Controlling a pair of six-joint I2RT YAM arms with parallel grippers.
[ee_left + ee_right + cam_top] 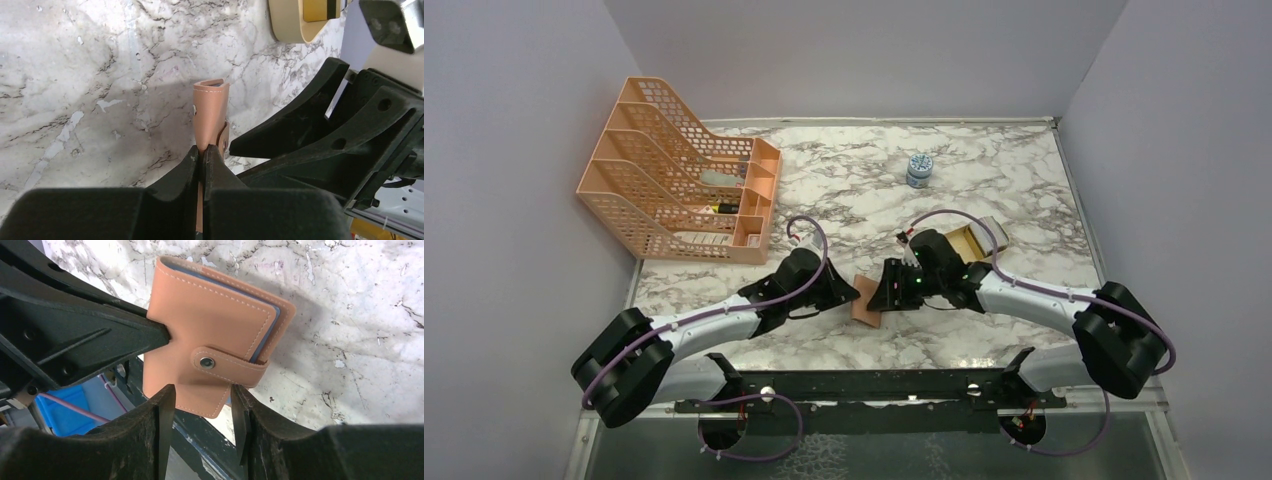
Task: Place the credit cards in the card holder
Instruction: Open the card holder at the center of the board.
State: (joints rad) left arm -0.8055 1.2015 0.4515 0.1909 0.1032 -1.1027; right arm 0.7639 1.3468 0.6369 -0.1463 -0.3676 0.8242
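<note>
1. Marble table [844, 170]: it carries everything we see, with both arms reaching to its middle.
2. Orange file rack [674, 190]: it stands at the far left, well apart from the work.
3. Left gripper [202, 150]: we see its jaws pinched tight on one edge of the card holder [211, 110], which it holds on edge above the marble.
4. Right gripper [202, 390]: it faces the left one from the other side. Its jaws stand about half apart, with the fingertips [169, 395] at the holder's lower edge, just under the strap [230, 365]. We cannot tell whether they touch the leather.
5. Beige tray [287, 25]: it lies beyond the right gripper, near the table's right side.
6. Card holder, again: it hangs between the two grippers at the middle of the table, folded shut with the strap fastened. A blue edge shows between the covers; we cannot tell whether that is a card or a sleeve.
7. Gold credit card [320, 10]: it rests in the tray.
8. Small jar [918, 170]: it stands alone at the far side of the table.
9. Snap button [206, 362]: it sits closed on the strap.
</note>
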